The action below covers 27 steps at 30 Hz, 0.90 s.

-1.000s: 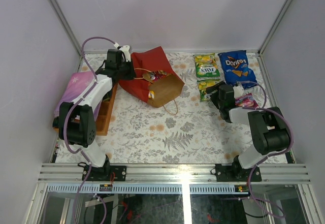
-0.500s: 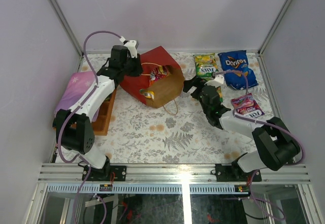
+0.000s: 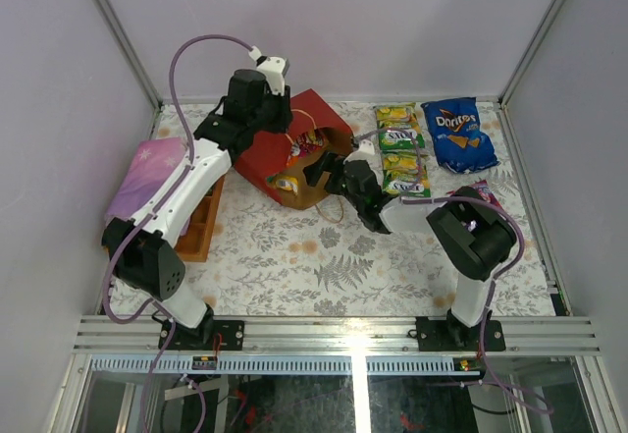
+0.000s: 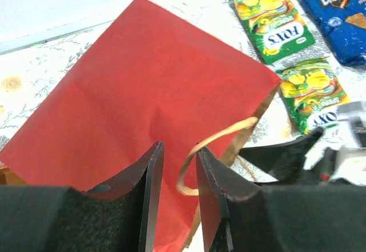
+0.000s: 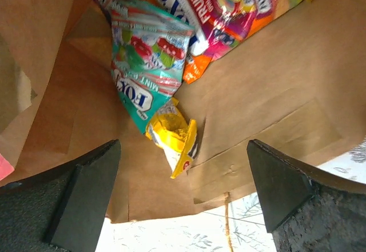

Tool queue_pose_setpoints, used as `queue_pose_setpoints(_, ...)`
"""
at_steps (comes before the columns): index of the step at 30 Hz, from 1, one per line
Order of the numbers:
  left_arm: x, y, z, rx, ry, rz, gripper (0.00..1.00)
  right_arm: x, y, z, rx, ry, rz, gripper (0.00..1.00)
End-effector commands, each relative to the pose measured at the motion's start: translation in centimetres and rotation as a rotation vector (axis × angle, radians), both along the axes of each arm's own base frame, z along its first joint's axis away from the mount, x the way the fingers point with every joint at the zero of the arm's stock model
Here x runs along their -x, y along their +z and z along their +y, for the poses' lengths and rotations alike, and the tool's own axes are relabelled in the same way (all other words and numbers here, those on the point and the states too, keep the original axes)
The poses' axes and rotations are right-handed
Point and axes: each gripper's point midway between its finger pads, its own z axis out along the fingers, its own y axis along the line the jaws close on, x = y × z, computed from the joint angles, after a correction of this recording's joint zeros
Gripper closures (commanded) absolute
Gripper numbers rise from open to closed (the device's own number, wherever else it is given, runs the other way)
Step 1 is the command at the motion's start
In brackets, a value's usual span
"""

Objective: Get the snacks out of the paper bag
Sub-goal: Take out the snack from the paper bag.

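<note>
Floral table (image 3: 334, 266): paper bag (image 3: 259, 163), Doritos bag (image 3: 456, 134) (far right), wooden tray (image 3: 201, 222).

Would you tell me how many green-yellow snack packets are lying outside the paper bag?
2. One green-yellow packet lies near the far edge, left of the Doritos bag; the other lies just nearer the camera. Others may be hidden in the paper bag.

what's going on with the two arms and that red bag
The left gripper straddles a handle of the paper bag, jaws narrowly apart. The right gripper is wide open and empty at the bag's mouth, facing a teal packet and a yellow packet inside. Green packets and a Doritos bag lie outside.
</note>
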Motion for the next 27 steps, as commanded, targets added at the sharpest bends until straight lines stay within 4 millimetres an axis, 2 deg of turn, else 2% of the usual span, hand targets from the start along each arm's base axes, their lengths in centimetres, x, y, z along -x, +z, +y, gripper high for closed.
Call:
queue_pose_setpoints(1, 0.2, 1.1, -1.1, -0.078, 0.015, -0.034, 0.71, 0.2, 2.5, 4.1, -0.099, 0.109, -0.043, 0.00)
queue_pose_setpoints(8, 0.8, 0.2, -3.2, -0.095, -0.023, -0.014, 0.71, 1.0, 1.0, 6.7, -0.115, 0.165, -0.011, 0.03)
queue_pose_setpoints(16, 1.0, 0.3, -4.3, -0.109, -0.039, -0.019, 0.71, 1.4, -2.0, 8.8, -0.150, 0.202, 0.062, 0.25)
queue_pose_setpoints(20, 1.0, 0.0, -4.2, -0.118, -0.037, -0.016, 0.71, 1.3, -3.1, 9.0, -0.153, 0.194, 0.082, 0.35)
queue_pose_setpoints(24, 0.9, -0.2, -4.2, -0.121, -0.035, -0.011, 0.71, 1.1, -3.9, 8.5, -0.139, 0.169, 0.087, 0.39)
queue_pose_setpoints(27, 0.9, -0.2, -4.2, -0.121, -0.035, -0.012, 0.71, 0.9, -4.5, 8.3, -0.131, 0.153, 0.091, 0.49)
